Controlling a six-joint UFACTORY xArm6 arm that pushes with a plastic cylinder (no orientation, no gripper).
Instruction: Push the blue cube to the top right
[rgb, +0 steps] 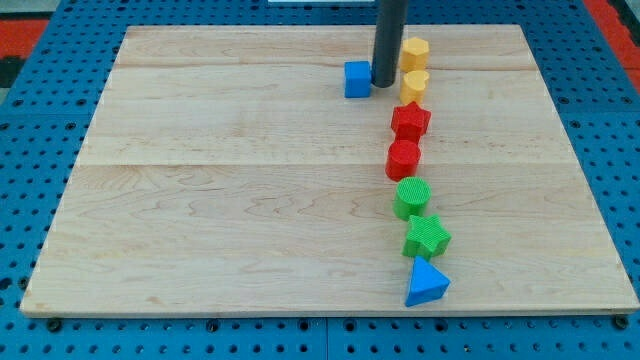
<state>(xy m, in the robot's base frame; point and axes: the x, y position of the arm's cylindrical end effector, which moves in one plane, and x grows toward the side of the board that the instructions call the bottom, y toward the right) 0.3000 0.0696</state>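
Note:
The blue cube (357, 79) sits on the wooden board (220, 200) near the view's top, a little right of centre. My tip (384, 83) stands right beside the cube, on its right side, touching or nearly touching it. The dark rod rises from there out of the view's top. Just right of the tip are a yellow hexagonal block (415, 50) and a yellow block (414, 84) below it.
A line of blocks runs down from the yellow ones: a red star (410, 120), a red cylinder (403, 159), a green cylinder (412, 198), a green star (427, 237) and a blue triangular block (426, 284). A blue pegboard surrounds the board.

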